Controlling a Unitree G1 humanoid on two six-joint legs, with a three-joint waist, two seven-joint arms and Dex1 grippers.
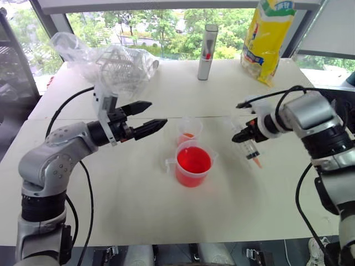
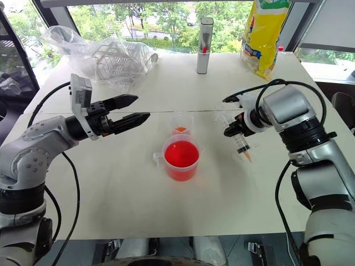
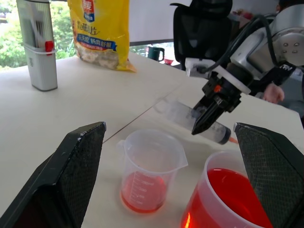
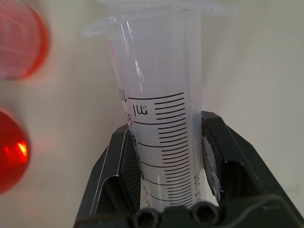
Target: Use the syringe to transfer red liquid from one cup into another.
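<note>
A white table by the window: nearest, a handled beaker of red liquid, with a small cup just behind it holding a shallow red pool. To their right the right pincer grips a syringe by its barrel, orange tip down above the table. The left pincer hangs wide open and empty beside the cups. Light, rigid and smooth, the syringe looks liable to slip; mid-barrel seems the surest hold. The right wrist view alone reveals its printed scale. Farther back stand a grey tube and yellow bag.
</note>
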